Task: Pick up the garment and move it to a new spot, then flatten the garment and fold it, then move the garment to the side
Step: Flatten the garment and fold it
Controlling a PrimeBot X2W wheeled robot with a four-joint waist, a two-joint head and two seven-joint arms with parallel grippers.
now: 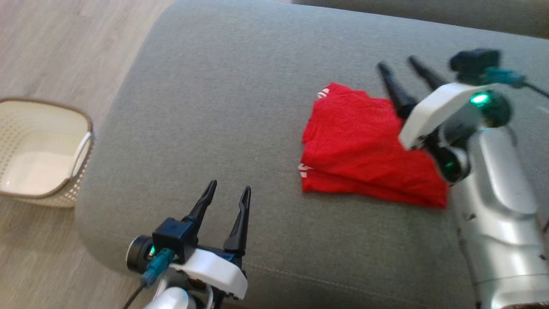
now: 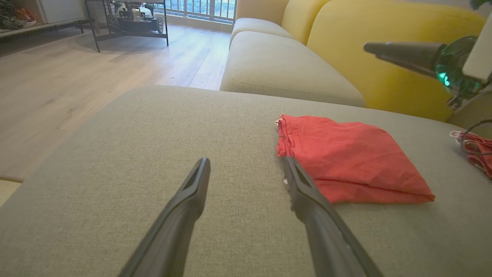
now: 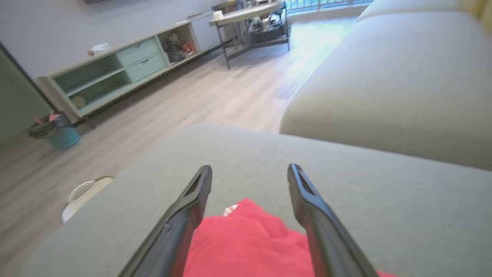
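Observation:
The garment (image 1: pixel 364 146) is red with small white marks and lies folded into a rough rectangle on the grey sofa cushion (image 1: pixel 240 94), right of centre. My right gripper (image 1: pixel 396 63) hovers over its far right part, fingers apart and empty, pointing away. In the right wrist view the garment (image 3: pixel 250 238) lies below and between the open fingers (image 3: pixel 192 200). My left gripper (image 1: pixel 228 191) is open near the cushion's front edge, well left of the garment. In the left wrist view the garment (image 2: pixel 346 154) lies just beyond the right fingertip, and my right gripper's finger (image 2: pixel 403 54) shows at upper right.
A cream basket with a brown rim (image 1: pixel 47 150) stands on the wooden floor left of the cushion. Behind are a second beige cushion (image 2: pixel 284 65) and yellow back cushions (image 2: pixel 384 50). A low cabinet (image 3: pixel 115 73) and a metal table (image 3: pixel 250 23) stand across the room.

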